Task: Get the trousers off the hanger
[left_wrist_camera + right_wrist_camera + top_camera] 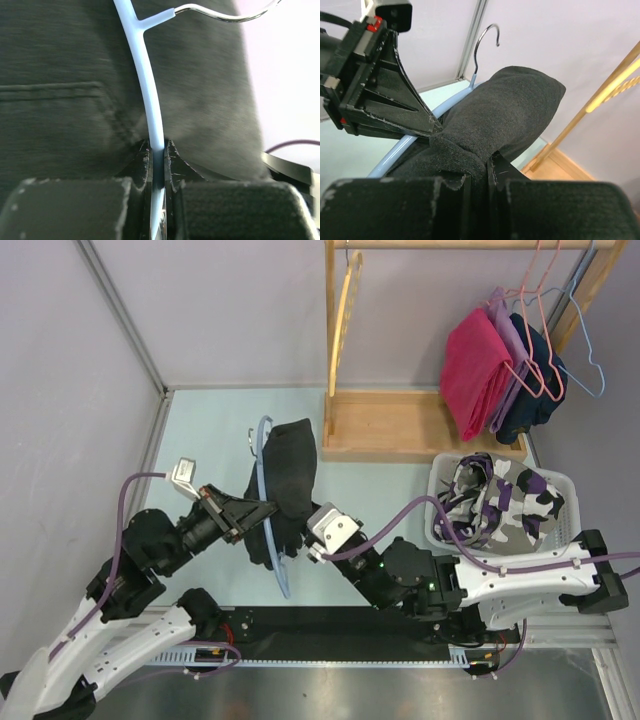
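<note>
Clamping the hanger [148, 85] is the left hand [157, 150], while the right hand [479, 167] pinches the trousers [510, 110].

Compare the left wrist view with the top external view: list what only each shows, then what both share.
Left wrist only: a stitched seam on the black trousers, and the exact spot where the left gripper has its jaws shut on the blue hanger. Top external only: the wooden rack, the white basket. Both: left gripper, right gripper, hanger, trousers.
</note>
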### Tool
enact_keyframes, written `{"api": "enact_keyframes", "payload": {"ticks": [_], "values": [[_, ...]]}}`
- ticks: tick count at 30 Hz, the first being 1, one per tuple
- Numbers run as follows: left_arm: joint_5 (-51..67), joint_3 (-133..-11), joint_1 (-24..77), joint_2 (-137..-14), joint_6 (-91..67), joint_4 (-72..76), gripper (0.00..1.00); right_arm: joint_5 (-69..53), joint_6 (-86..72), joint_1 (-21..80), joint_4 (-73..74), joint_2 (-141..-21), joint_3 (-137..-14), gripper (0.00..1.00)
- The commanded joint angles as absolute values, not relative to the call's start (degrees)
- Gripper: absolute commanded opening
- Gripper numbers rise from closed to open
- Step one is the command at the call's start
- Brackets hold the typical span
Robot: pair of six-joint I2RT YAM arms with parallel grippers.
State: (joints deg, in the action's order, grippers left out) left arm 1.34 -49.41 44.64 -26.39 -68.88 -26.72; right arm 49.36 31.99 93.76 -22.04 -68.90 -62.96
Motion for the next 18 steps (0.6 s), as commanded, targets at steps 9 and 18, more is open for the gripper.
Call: {"api": "enact_keyframes", "payload": {"ticks": [9, 18], "values": [[-10.37, -44.04, 43.59, -23.21, -63.63, -38.67, 0.00, 50.36, 40.16, 99.41, -37.19, -65.21, -79.88, 0.00], [-11.07, -41.14, 43.59, -21.01, -64.07, -40.08, 0.01, 51.59, 42.18, 99.49, -30.59, -65.48, -89.82, 0.00]]}}
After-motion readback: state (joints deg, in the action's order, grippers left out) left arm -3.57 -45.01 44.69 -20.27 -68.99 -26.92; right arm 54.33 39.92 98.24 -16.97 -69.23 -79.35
